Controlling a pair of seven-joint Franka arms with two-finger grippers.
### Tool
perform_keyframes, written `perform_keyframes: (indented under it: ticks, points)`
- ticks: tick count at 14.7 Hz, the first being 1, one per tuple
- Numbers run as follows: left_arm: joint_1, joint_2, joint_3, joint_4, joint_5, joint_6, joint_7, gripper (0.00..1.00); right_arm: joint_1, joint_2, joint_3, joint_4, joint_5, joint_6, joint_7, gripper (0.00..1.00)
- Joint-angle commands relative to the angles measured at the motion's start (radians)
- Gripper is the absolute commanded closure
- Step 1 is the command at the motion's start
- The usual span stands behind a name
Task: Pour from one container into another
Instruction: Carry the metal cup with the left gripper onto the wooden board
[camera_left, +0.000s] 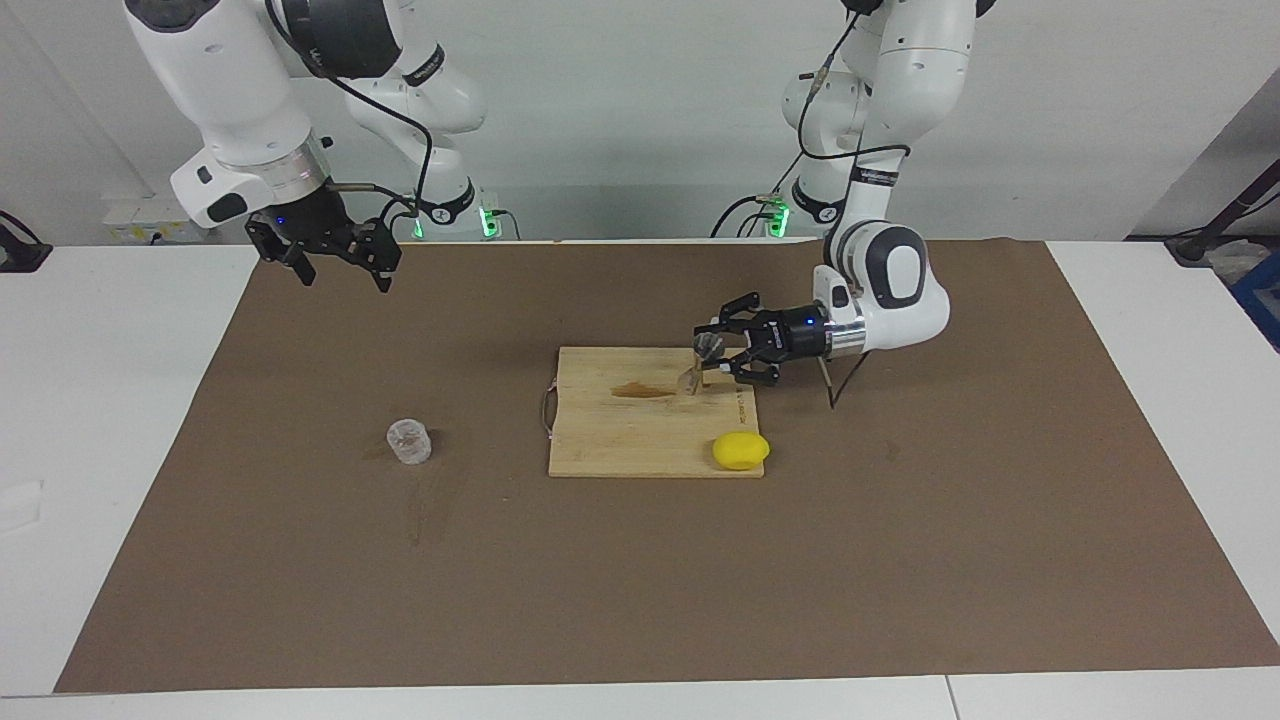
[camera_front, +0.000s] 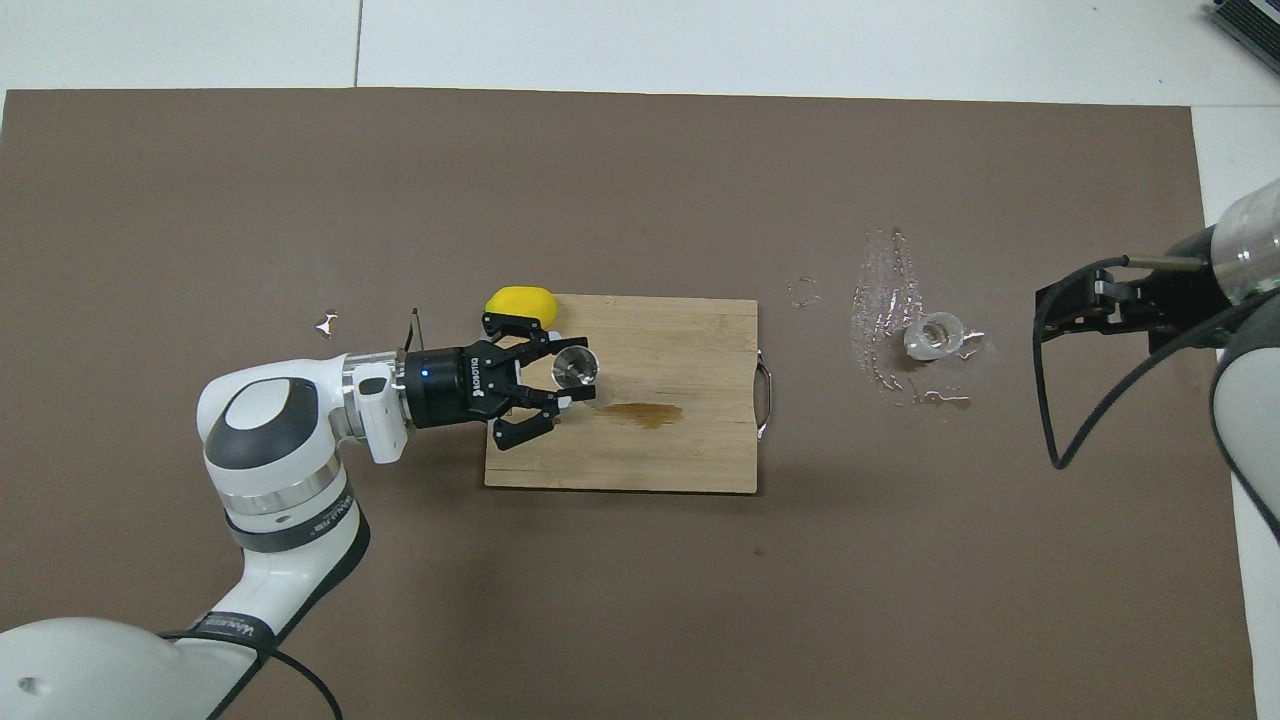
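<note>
The only writing I can read is the white maker's lettering on the black body of my left gripper; the small print along the cutting board edge is too fine to make out. My left gripper lies level over the board, fingers closed on either side of the upright metal jigger, holding it. A brown stain marks the wood beside it, and a yellow lemon sits at the board's corner, farther from me. The glass cup stands on the brown mat toward my right arm's end of the table, among wet splashes. My right gripper hangs open, waiting above the mat's right side; open mat surrounds the board.
</note>
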Motion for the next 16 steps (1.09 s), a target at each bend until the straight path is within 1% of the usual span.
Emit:
perform_keyframes:
  ticks: [1, 4, 11, 14, 16]
  points:
    - [-0.077, -0.025, 0.017, -0.018, -0.102, 0.089, 0.008, 0.58, -0.012, -0.024, 0.008, -0.027, -0.006, 0.004, -0.019, 0.0]
    - [-0.114, -0.016, 0.017, -0.013, -0.15, 0.161, 0.118, 0.58, -0.012, -0.026, 0.008, -0.027, -0.006, 0.004, -0.019, 0.0]
    - [-0.124, -0.013, 0.017, -0.024, -0.153, 0.212, 0.182, 0.56, -0.012, -0.024, 0.008, -0.027, -0.006, 0.004, -0.019, 0.0]
    - [-0.136, 0.009, 0.017, -0.024, -0.176, 0.218, 0.193, 0.55, -0.012, -0.024, 0.008, -0.027, -0.006, 0.004, -0.019, 0.0]
    - [-0.156, 0.02, 0.017, -0.026, -0.19, 0.247, 0.218, 0.54, -0.012, -0.026, 0.008, -0.027, -0.006, 0.004, -0.019, 0.0]
